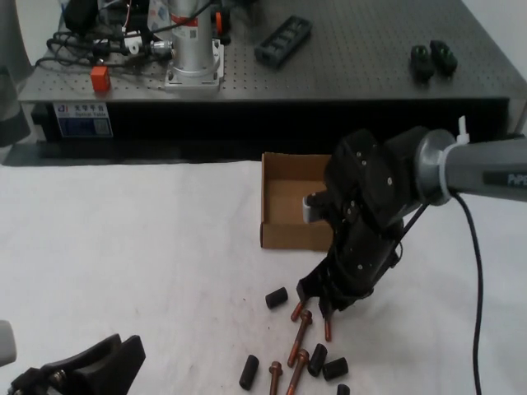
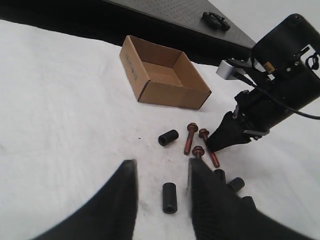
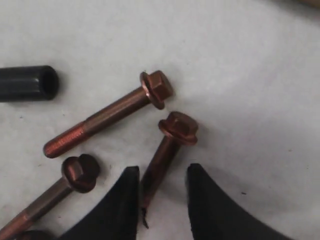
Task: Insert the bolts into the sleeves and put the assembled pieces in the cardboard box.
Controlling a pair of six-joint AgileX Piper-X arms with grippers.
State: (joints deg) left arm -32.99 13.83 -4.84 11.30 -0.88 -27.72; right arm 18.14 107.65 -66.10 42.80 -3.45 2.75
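Observation:
My right gripper (image 3: 161,171) is open and low over the white cloth, with its two fingers on either side of the shaft of a copper bolt (image 3: 178,128). In the high view that gripper (image 1: 323,303) stands just in front of the cardboard box (image 1: 292,235), and the bolt's tip (image 1: 328,331) pokes out below it. Two more bolts (image 3: 107,115) (image 3: 76,174) lie beside it, along with a black sleeve (image 3: 27,82). My left gripper (image 2: 162,166) is open near the front edge, with a sleeve (image 2: 169,197) lying beyond its fingers (image 2: 126,197).
Several black sleeves (image 1: 276,297) (image 1: 249,372) and bolts (image 1: 300,326) are scattered on the cloth in front of the box (image 2: 170,95). Behind the cloth runs a perforated metal bench (image 1: 346,49) carrying a post, cables and black parts.

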